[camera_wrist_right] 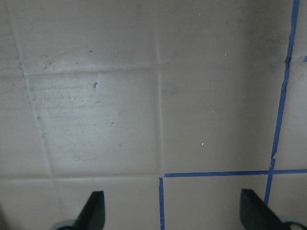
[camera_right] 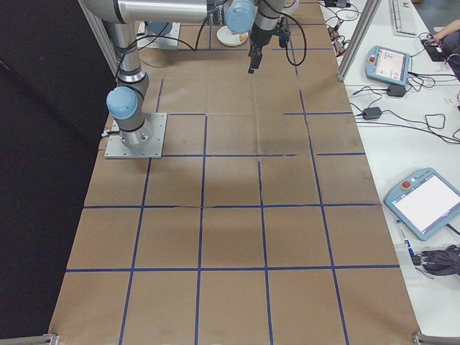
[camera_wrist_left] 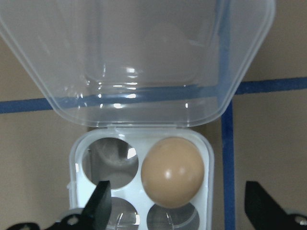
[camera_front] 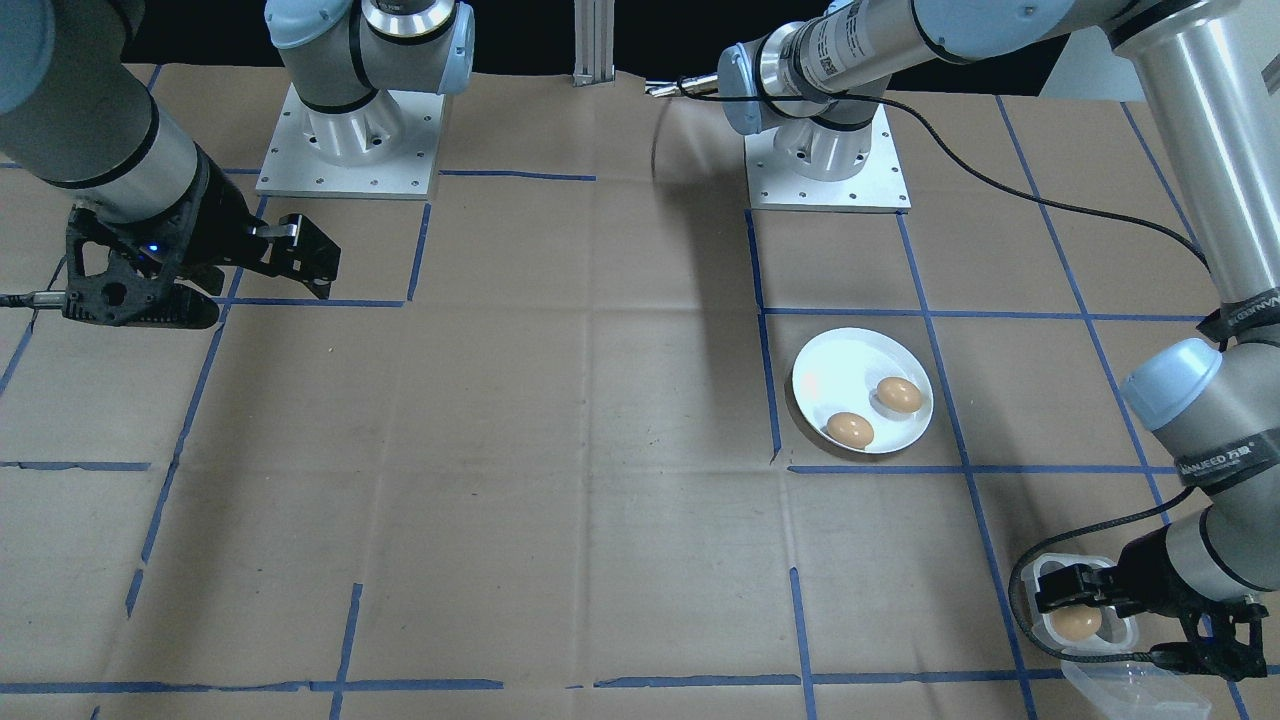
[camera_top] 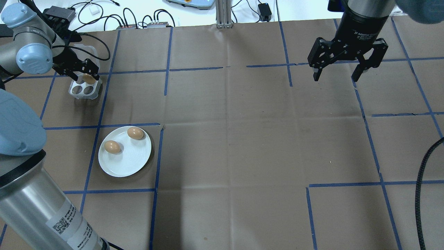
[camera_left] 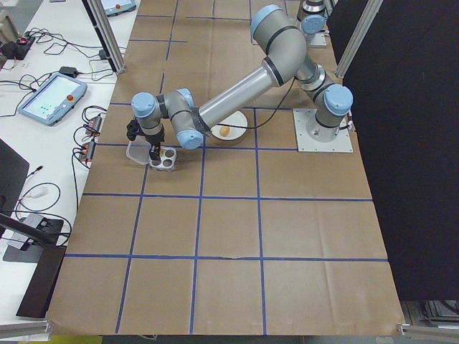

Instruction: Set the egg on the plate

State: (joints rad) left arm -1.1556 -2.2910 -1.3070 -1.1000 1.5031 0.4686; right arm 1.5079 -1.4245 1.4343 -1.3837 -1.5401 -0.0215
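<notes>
The left gripper (camera_wrist_left: 175, 211), fingers spread wide and empty, hangs over the last brown egg (camera_wrist_left: 171, 171) in the small white four-cup tray (camera_wrist_left: 207, 158), lined up to lift it toward the round white plate (camera_top: 130, 163) nearby on the tabletop; the right gripper (camera_top: 338, 74) waits open far off

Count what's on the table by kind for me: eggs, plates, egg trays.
Brown eggs: 3, two on the plate, one in the egg tray
White plate: 1
Four-cup egg tray with its clear lid open: 1
Total: 5
</notes>
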